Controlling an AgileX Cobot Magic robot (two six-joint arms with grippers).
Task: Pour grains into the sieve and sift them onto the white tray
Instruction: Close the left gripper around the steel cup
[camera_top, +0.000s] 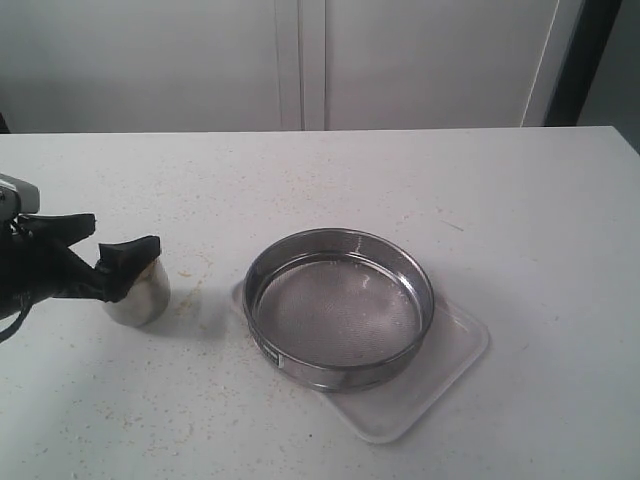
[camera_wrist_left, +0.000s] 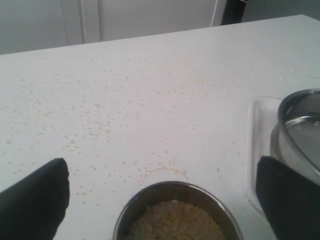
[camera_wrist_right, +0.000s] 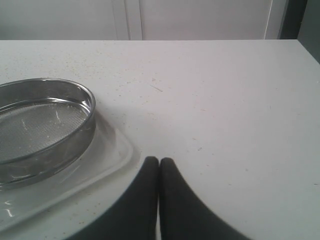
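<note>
From the side camera, we see the left arm reach in low over the table (camera_top: 500, 190) from the left edge. Its black left claw (camera_top: 108, 243) is spread wide. One finger (camera_top: 130, 262) sits in front of the top of the little steel cup (camera_top: 140, 300). We cannot tell if it touches the cup. The sieve (camera_top: 330, 378) sits on the white tray (camera_top: 445, 365), well apart from the claw, on its right.

From the left wrist camera, the left claw (camera_wrist_left: 161, 165) is wide open and holds nothing. Its two fingers (camera_wrist_left: 35, 200) stand on either side of the cup (camera_wrist_left: 124, 220). The cup is full of yellow and pale grains (camera_wrist_left: 175, 220). Tiny grains also lie all over the table (camera_wrist_left: 150, 75). A bit of the sieve (camera_wrist_left: 300, 107) and the tray (camera_wrist_left: 256, 130) shows near one finger.

From the right wrist camera, the right claw (camera_wrist_right: 159, 165) hangs low over the table (camera_wrist_right: 225, 100). Its fingers are pressed together and pinch nothing. The sieve (camera_wrist_right: 75, 135) rests on the tray (camera_wrist_right: 112, 157) just beside the claw.
</note>
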